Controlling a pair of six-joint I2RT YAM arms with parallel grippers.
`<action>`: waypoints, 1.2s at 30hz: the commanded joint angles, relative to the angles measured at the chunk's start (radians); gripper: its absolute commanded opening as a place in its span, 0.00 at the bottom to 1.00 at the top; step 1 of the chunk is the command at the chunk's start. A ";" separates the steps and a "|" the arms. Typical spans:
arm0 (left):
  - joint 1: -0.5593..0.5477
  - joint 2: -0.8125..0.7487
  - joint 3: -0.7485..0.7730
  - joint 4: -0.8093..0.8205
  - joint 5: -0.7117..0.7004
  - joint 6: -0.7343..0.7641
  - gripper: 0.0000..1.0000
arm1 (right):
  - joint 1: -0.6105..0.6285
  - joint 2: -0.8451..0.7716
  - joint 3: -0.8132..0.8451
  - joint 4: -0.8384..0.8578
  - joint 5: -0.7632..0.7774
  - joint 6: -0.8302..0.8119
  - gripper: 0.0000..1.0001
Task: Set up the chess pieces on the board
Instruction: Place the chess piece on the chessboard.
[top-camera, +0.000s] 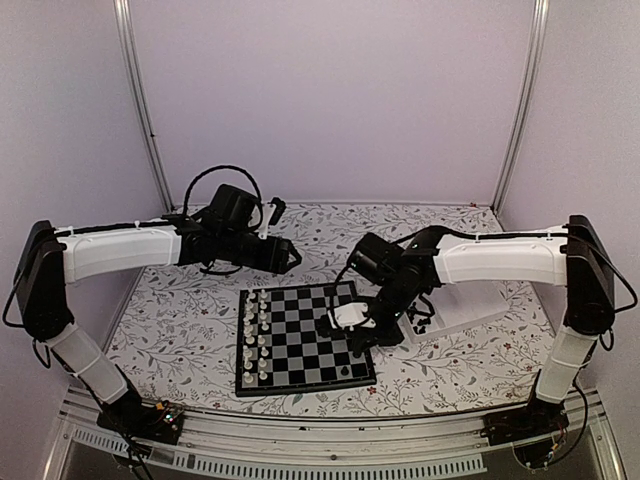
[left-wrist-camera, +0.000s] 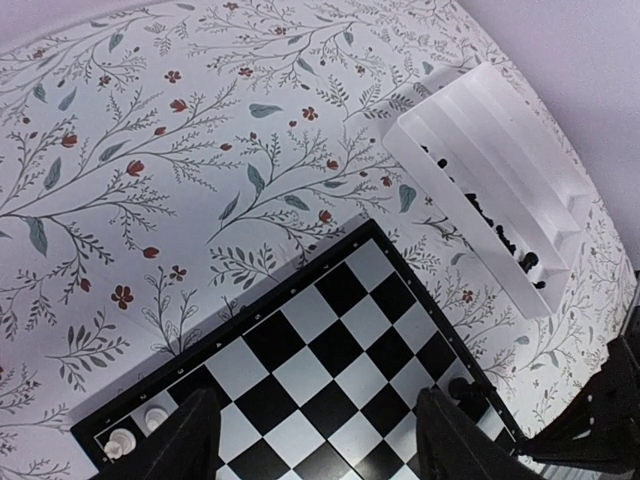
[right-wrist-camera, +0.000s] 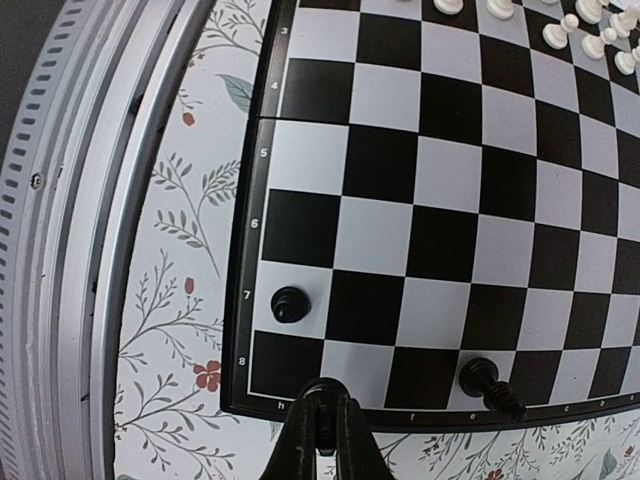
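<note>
The board (top-camera: 300, 350) lies between my arms, with white chessmen (top-camera: 255, 335) in two rows on its left side. In the right wrist view a black pawn (right-wrist-camera: 289, 304) and a taller black piece (right-wrist-camera: 488, 382) stand on the board (right-wrist-camera: 400, 180) near its right rim. My right gripper (right-wrist-camera: 323, 400) hovers over that rim's near corner, shut on a small black chess piece (right-wrist-camera: 323, 386). My left gripper (left-wrist-camera: 315, 440) hangs open above the board's far edge (left-wrist-camera: 330, 340), holding nothing. More black chess pieces (left-wrist-camera: 490, 215) lie in the white tray (left-wrist-camera: 500, 170).
The ridged white tray (top-camera: 455, 318) sits right of the board, partly under the right arm. A flowered cloth (top-camera: 190, 320) covers the table. A metal rail (right-wrist-camera: 90, 250) runs along the near table edge. Walls close in the back and both sides.
</note>
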 joint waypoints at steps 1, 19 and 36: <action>-0.012 -0.029 -0.008 0.005 -0.011 0.003 0.69 | 0.003 0.028 -0.006 0.062 0.026 0.024 0.00; -0.012 -0.029 -0.007 -0.006 -0.013 0.000 0.69 | 0.002 0.111 -0.007 0.065 0.066 0.000 0.02; -0.012 -0.021 0.013 -0.011 -0.003 0.003 0.68 | -0.061 0.016 0.167 -0.100 -0.066 -0.016 0.23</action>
